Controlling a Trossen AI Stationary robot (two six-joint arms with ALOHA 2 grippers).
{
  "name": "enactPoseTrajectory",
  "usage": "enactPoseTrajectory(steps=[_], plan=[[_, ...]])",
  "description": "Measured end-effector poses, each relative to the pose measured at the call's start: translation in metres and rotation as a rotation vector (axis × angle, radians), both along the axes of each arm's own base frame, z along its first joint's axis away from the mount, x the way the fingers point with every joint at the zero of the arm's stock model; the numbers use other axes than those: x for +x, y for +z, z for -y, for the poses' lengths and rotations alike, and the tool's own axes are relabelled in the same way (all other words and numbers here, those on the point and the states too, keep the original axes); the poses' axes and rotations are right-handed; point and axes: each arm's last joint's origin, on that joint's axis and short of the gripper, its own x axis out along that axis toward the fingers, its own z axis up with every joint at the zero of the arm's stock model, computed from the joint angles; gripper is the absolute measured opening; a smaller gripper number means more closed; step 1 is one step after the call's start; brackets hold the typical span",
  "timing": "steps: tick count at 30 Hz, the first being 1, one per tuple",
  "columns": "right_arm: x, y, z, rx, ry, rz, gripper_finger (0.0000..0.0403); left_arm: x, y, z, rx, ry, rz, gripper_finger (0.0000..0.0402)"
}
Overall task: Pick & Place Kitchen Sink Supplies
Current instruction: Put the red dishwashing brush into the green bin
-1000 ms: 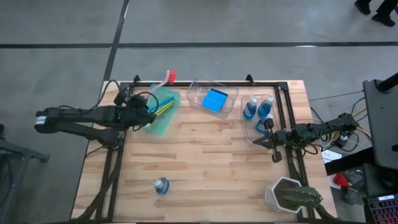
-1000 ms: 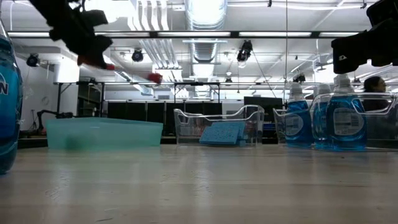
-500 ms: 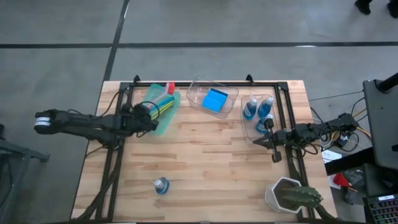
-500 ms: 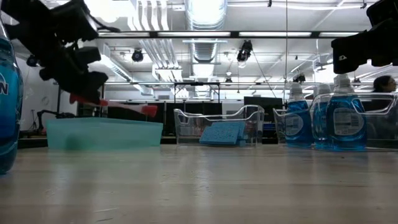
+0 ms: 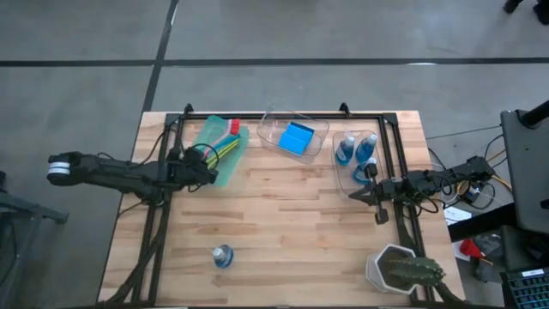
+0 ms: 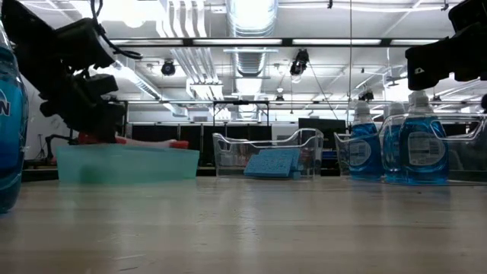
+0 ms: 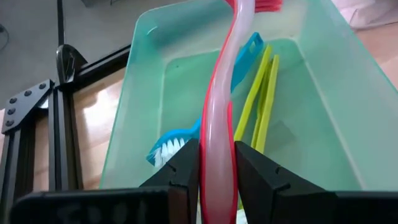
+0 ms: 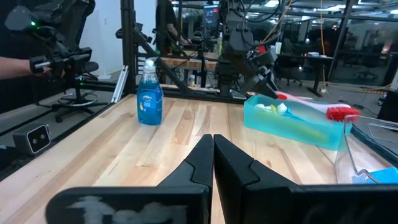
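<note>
My left gripper (image 5: 199, 163) hovers over the near end of the green bin (image 5: 219, 150), shut on a red long-handled brush (image 6: 152, 141) whose head (image 5: 233, 125) sits over the bin's far end. A blue brush (image 7: 180, 140) and yellow-green brushes (image 7: 261, 99) lie on the bin's floor. A light-blue sponge (image 5: 297, 137) lies in a clear bin (image 5: 273, 120). Three blue bottles (image 5: 356, 150) stand in another clear bin. One bottle (image 5: 222, 255) stands alone on the table. My right gripper (image 5: 356, 195) is shut and waits near the bottles' bin. My left gripper pinches the red brush's handle (image 7: 217, 143) between its two fingers, near the end away from the head. The fingers slant downward, pointing toward the table's far right, along the handle. The brush is lifted, lying almost level just above the green bin's rim (image 6: 125, 148).
A white-potted cactus (image 5: 399, 268) stands at the table's near right corner. A black frame (image 5: 283, 114) runs along the table's far, left and right sides. Bare wood lies in the middle (image 5: 292, 215). A person's hand (image 8: 15, 62) shows beyond the table.
My left gripper has moved down and toward the table's near edge, still holding the red brush. The brush has stayed nearly level, and its head has come from beyond the bin's far end down to rim height over the bin.
</note>
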Motion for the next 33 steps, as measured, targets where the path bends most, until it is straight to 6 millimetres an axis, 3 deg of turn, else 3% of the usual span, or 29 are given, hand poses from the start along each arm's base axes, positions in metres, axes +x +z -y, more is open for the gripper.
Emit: enactPoseTrajectory(steps=[33], plan=[[0.0,0.0,0.0,0.0,0.0,0.0,0.0008,-0.0007,-0.0026,0.0016,-0.037,-0.11,-0.103,0.008]])
